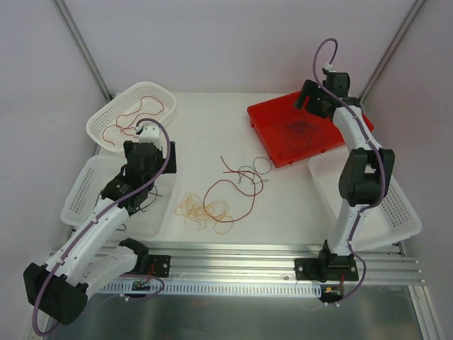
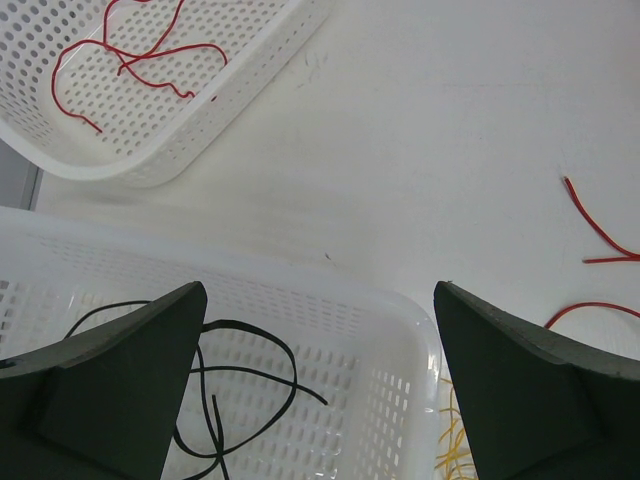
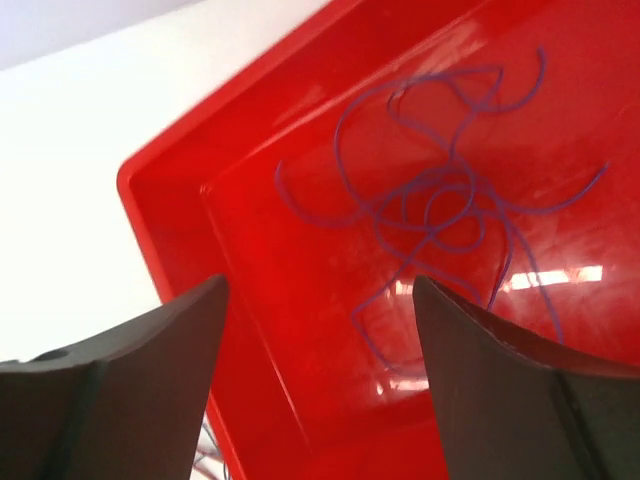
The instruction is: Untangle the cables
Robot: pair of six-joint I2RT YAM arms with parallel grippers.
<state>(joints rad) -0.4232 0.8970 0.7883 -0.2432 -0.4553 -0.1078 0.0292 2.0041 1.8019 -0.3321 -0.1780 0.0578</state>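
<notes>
A white desk point(image 1: 212, 127) fills the space between pale walls, with containers set around its edges, and they appear to serve as one bin per colour. The long right basket point(image 1: 396, 205) shows no wire in it. The left basket point(image 1: 81, 195) holds black wires point(image 2: 240, 370), the red tray point(image 1: 283, 113) at the far right holds purple wires point(image 3: 440, 200), and the oval basket point(image 1: 99, 127) at the far left holds red wires point(image 2: 140, 55). Judged from this, the cables are being pulled apart and sorted, and part of that work is done.

The left gripper point(image 2: 318, 292) hangs over the inner end of the left basket. Its jaws are spread wide and nothing is between them, with the black wires lying loose below. The right gripper point(image 3: 320, 285) hovers above the red tray, open less wide and empty, clear of the purple wires.

What is left lies mid-desk, between the arms: a yellow clump point(image 1: 205, 209) and, just beside it, curling red strands point(image 1: 233, 188) crossing a thin dark loop point(image 1: 262, 165). These look only loosely overlapped, not knotted tight.
</notes>
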